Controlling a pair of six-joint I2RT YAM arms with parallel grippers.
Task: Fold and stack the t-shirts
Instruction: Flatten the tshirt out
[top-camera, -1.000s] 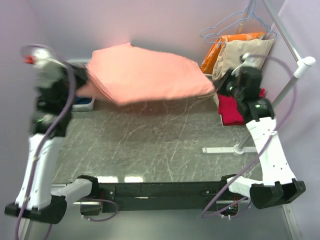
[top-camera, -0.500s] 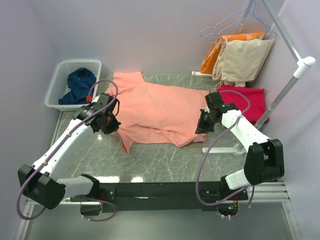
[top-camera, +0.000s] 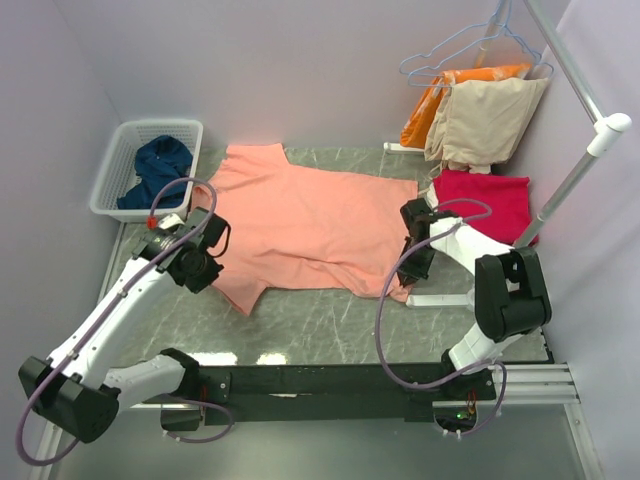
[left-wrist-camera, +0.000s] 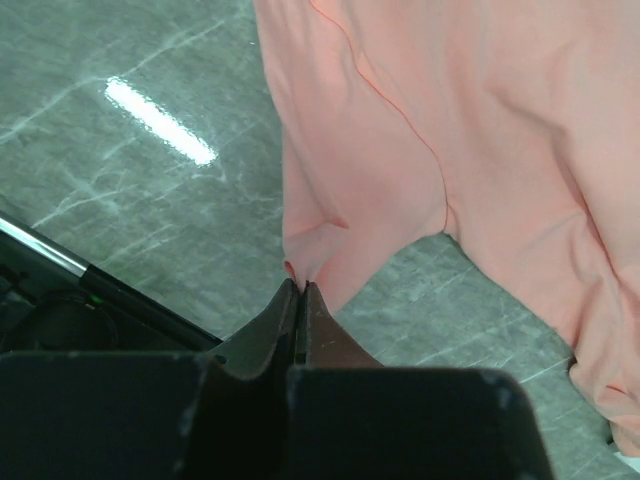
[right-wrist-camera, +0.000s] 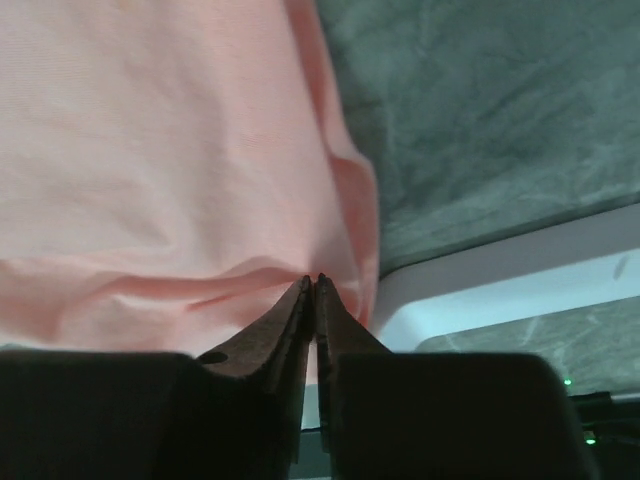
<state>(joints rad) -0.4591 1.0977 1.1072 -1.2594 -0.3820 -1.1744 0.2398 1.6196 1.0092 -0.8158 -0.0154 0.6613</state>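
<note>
The salmon-pink t-shirt (top-camera: 310, 225) lies spread flat across the grey marble table, a sleeve at the far left. My left gripper (top-camera: 205, 262) is shut on its near-left edge; the pinched cloth (left-wrist-camera: 310, 255) shows at the fingertips in the left wrist view. My right gripper (top-camera: 412, 258) is shut on its right edge, the cloth (right-wrist-camera: 200, 180) puckered at the tips in the right wrist view. The crimson-red t-shirt (top-camera: 485, 203) lies folded at the right. The navy-blue t-shirt (top-camera: 158, 170) is crumpled in the white basket (top-camera: 125, 150).
A white rack base (top-camera: 440, 298) lies on the table beside the right gripper, its pole (top-camera: 575, 175) rising at the right. Orange and beige garments (top-camera: 485, 105) hang on hangers at the back right.
The pink shirt came down from the air onto the table. Both grippers then drew its edges toward the near side, flattening it.
</note>
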